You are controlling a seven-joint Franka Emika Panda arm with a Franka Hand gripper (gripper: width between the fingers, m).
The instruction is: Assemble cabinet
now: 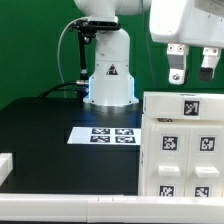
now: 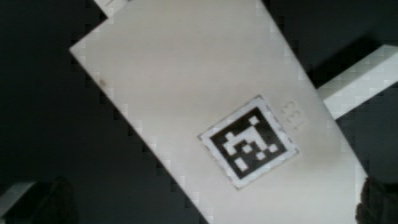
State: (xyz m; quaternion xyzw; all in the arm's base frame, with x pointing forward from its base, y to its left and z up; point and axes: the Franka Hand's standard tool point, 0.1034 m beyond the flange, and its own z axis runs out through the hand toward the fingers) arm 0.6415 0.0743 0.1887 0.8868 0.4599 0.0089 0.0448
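The cabinet (image 1: 185, 150) is a big matte white box at the exterior view's right, with several black-and-white tags on its faces. My gripper (image 1: 190, 72) hangs a little above its top, open and empty, with the two fingers apart. In the wrist view I look down on a white cabinet panel (image 2: 169, 90) that carries one tag (image 2: 249, 143). My dark fingertips (image 2: 32, 203) show at both edges of that view, clear of the panel, with the gripper (image 2: 210, 215) open over it.
The marker board (image 1: 105, 135) lies flat on the black table in front of the robot base (image 1: 108, 75). A white piece (image 1: 6, 166) sits at the exterior view's left edge. A white bar (image 2: 356, 78) shows beside the panel in the wrist view.
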